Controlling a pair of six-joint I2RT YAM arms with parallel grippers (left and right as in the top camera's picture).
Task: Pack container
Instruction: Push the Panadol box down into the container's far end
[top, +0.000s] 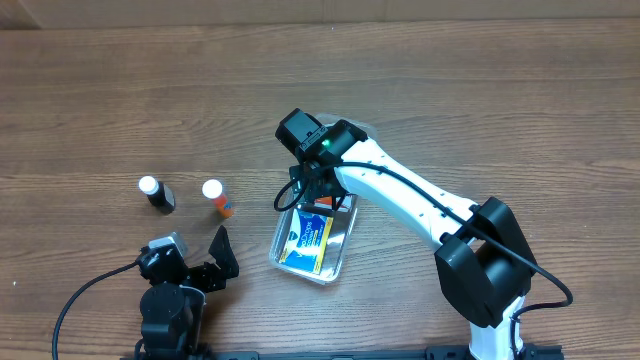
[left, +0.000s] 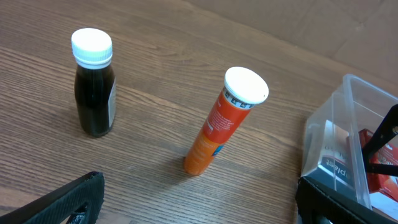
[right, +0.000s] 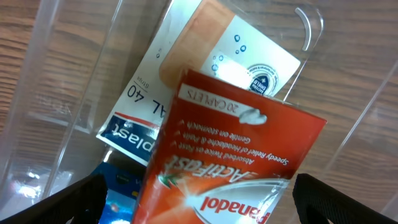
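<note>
Clear plastic container (top: 312, 240) sits mid-counter toward the near edge, holding a red box (right: 230, 155) on top of a white plaster box (right: 217, 68). Right end effector (right: 199, 202) is over the container's far end, fingers spread apart either side of the red box. Left end effector (top: 188, 262) is at the near-left edge, fingers apart and empty, with a dark bottle (top: 157, 193) and orange tube (top: 217, 198) upright just beyond it.
</note>
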